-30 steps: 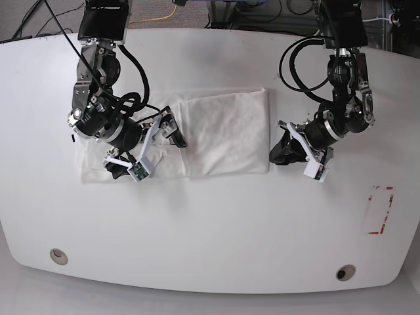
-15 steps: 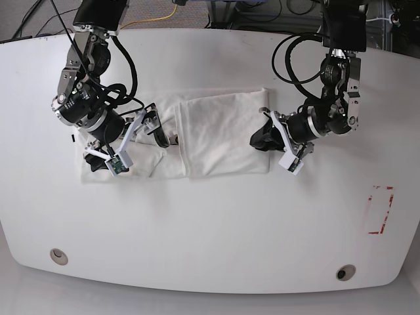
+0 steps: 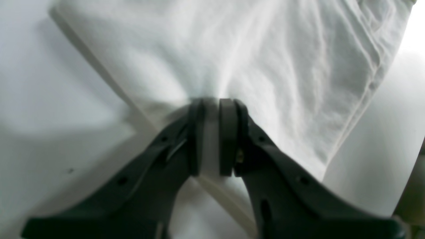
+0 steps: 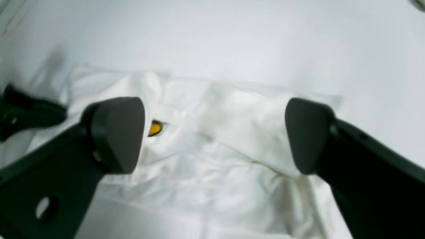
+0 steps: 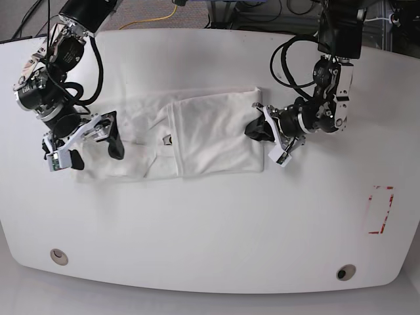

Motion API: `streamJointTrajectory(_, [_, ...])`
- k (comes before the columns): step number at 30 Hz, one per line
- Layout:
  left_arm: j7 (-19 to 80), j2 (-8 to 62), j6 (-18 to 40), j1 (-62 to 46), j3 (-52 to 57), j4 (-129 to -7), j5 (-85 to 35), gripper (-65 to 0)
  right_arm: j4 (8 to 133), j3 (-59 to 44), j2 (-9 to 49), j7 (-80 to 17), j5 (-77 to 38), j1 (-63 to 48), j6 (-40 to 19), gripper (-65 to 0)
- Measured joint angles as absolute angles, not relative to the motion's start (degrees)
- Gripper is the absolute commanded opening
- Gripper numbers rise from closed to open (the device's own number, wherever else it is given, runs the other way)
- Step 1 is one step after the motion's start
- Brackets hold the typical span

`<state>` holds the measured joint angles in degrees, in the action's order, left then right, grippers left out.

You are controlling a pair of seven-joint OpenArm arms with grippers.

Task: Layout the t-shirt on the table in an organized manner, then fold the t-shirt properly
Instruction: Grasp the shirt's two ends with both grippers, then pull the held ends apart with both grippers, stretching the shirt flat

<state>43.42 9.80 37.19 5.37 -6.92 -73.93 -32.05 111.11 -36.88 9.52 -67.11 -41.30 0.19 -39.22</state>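
In the left wrist view, the left gripper [image 3: 212,103] was pinched nearly closed on an edge of the white t-shirt [image 3: 265,59], whose soft, thin cloth puckered toward the pads. In the right wrist view, the right gripper [image 4: 214,132] hung wide apart and empty over the crumpled shirt. In the base view, the shirt lay partly folded mid-table [image 5: 210,230]; being limp and light, it would probably handle best gripped at hems or corners.

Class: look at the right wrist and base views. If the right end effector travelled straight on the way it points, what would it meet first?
Most likely the t-shirt: the open right end effector aims at its rumpled white cloth on the table. Depth is unclear, but nothing else shows in between.
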Motion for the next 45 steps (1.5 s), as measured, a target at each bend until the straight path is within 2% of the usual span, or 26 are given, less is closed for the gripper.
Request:
streamJointTrajectory(7, [41.78,8.91,37.6,6.17,-6.66,-70.02,-33.71,-57.6,105.16,-40.45,10.66,-68.42,-42.3,3.09,-39.66,0.0])
streamJointTrajectory(10, [41.67,8.95,37.89,6.24,-6.7,-69.69,-33.98,-57.6,100.14,-40.6,13.72,-68.31,-42.44,4.4,-39.77,0.0])
streamJointTrajectory(17, [41.45,9.37,38.06,6.26,-6.83,-69.56,-34.17,-57.6,79.59,-40.64,20.01,-67.59,-41.63,10.41,-39.88,0.0])
streamJointTrajectory(27, [41.21,11.44,38.74,6.2,-7.03,-69.58,-34.59,-57.6,60.82,-36.18,29.45,-59.7,-40.99,13.8,-39.46,0.0])
streamJointTrajectory(37, [40.86,13.39,38.94,6.17,-6.92,-69.58,-34.83,-57.6,48.64,-31.99,31.79,-53.58,-41.34,14.04,-39.35,0.0])
streamJointTrajectory(45, [40.84,15.57,39.18,6.2,-7.16,-69.58,-35.48,-57.6,46.85,-30.04,31.03,-51.13,-42.57,14.41,-39.94,0.0])
